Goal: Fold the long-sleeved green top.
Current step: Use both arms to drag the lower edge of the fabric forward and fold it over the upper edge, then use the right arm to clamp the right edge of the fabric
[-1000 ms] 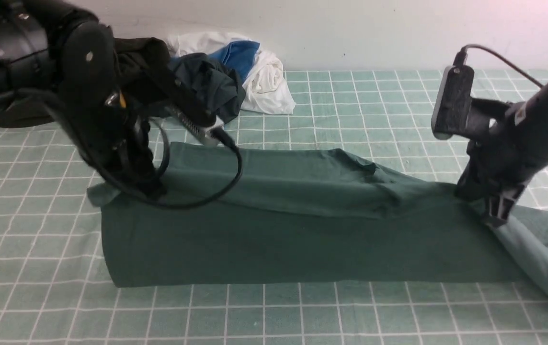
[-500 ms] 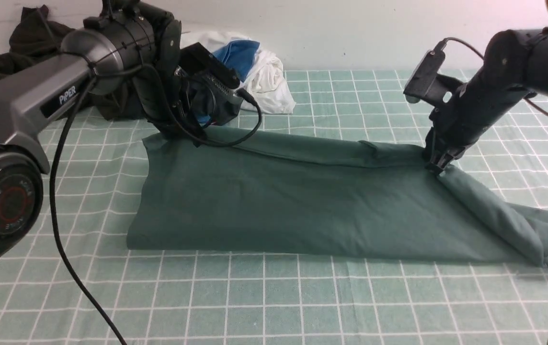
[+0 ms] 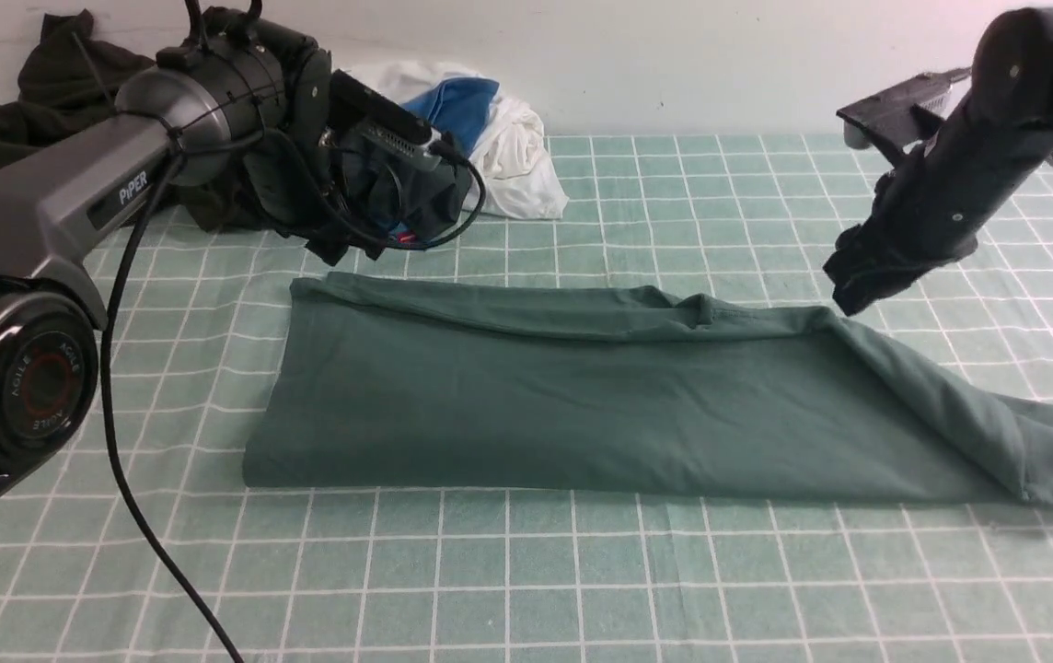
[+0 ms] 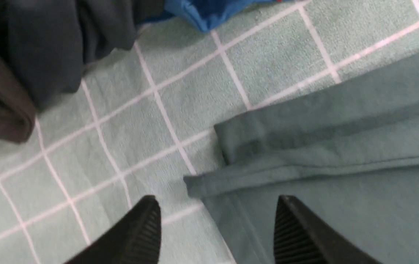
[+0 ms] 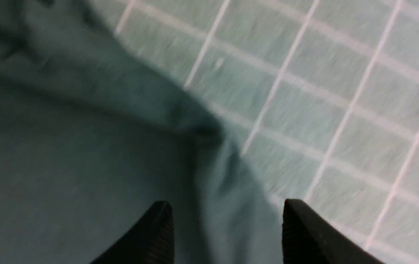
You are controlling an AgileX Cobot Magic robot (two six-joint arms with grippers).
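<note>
The biggest thing I see is the counter (image 3: 582, 589), covered with a pale green cloth with a white grid. In the middle of it lies the green long-sleeved top (image 3: 582, 405). It is folded into a long flat band that runs from left to right. Its far edge is doubled over into a thick fold, and its right end slopes down into a bunched part that reaches the right border of the front view.

The left arm (image 3: 57, 203) reaches forward, with its wrist above the counter just behind the far left corner of the top. The right arm (image 3: 959, 193) comes in from the right, and its end hangs above the far right corner of the top, apart from the fabric.

At the back, near the wall, there are other clothes: a very dark garment (image 3: 48, 101) on the left, a dark charcoal garment (image 3: 416, 184) just behind the left wrist, and a white and blue bundle (image 3: 508, 147) beside it.

The left fingers (image 4: 147, 231) stand wide apart and hold nothing. One is over the bare counter, the other over the top's corner. The right fingers (image 5: 158, 234) are also spread wide with nothing between them, above the top. This wrist view is blurred.
</note>
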